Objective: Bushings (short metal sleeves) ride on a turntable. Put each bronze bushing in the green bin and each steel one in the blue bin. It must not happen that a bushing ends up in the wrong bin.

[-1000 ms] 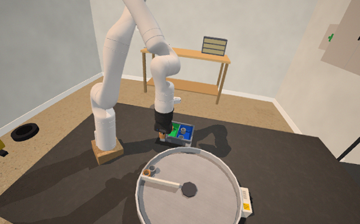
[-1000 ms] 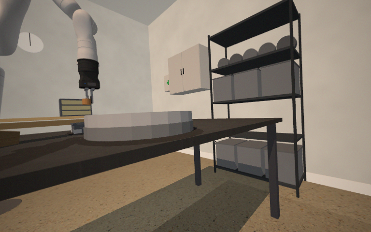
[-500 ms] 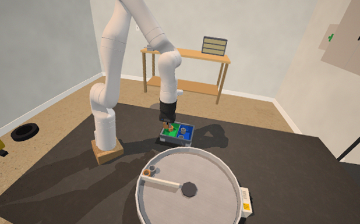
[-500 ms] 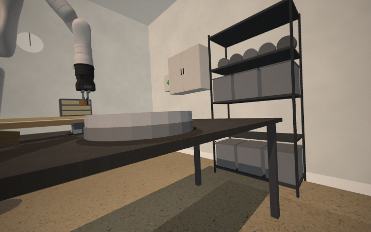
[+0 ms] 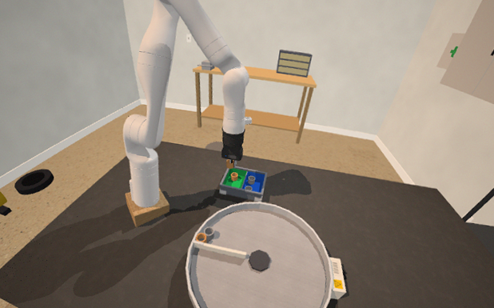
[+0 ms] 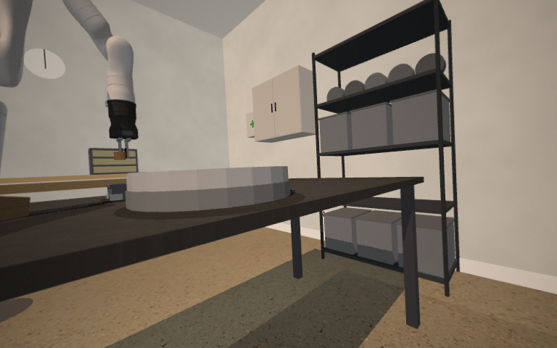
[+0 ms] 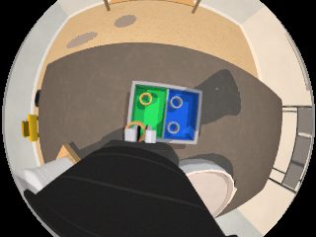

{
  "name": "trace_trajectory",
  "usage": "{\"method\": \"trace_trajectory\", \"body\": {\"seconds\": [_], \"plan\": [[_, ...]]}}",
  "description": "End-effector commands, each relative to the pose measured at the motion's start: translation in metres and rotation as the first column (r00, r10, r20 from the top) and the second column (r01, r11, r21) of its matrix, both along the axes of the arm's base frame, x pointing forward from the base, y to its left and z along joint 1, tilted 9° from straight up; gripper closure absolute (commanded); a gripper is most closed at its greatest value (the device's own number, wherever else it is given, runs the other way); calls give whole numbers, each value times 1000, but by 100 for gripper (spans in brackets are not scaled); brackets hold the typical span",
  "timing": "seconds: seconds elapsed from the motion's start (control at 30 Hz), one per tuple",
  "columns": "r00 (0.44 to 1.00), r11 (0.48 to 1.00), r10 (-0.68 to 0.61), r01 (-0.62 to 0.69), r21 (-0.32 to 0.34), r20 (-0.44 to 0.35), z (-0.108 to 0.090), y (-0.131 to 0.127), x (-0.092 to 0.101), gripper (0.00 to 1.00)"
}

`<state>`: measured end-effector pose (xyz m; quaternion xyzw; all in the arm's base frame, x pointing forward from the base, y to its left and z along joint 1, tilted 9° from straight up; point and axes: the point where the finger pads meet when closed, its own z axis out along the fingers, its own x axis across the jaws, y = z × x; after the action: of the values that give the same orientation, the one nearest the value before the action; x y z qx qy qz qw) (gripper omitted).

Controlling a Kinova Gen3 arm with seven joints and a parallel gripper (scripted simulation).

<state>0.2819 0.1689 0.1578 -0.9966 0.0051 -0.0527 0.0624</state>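
Note:
My gripper (image 5: 230,162) (image 6: 122,153) (image 7: 143,130) is shut on a bronze bushing (image 5: 230,163) (image 6: 120,156) (image 7: 138,122) and holds it in the air above the left edge of the green bin (image 5: 240,179) (image 7: 153,114). One bronze bushing (image 5: 234,175) (image 7: 145,99) lies in the green bin. Two steel bushings (image 5: 251,180) (image 7: 177,102) lie in the blue bin (image 5: 256,186) (image 7: 186,114). On the turntable (image 5: 271,293) (image 6: 205,186), a bronze bushing (image 5: 201,237) and a steel bushing (image 5: 209,231) rest against the cream bar (image 5: 220,249) at the left rim.
The arm's wooden base block (image 5: 146,210) stands left of the bins. A cream control box (image 5: 337,278) sits at the turntable's right rim. A wooden side table (image 5: 257,94) stands at the back wall, and a black shelf rack (image 6: 386,143) stands to the right.

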Motion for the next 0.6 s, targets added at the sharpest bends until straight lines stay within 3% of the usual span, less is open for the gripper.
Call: {"method": "trace_trajectory", "body": {"seconds": [0.0,0.3,0.47,0.57], "plan": [[1000,1000,0,0,1,1,0,0,0,100],[1000,1000,2,-2,2,0,0,0,0,100],[1000,1000,2,-2,2,0,-25,3,3,100],[1000,1000,2,-2,2,0,-25,3,3,100]]}}
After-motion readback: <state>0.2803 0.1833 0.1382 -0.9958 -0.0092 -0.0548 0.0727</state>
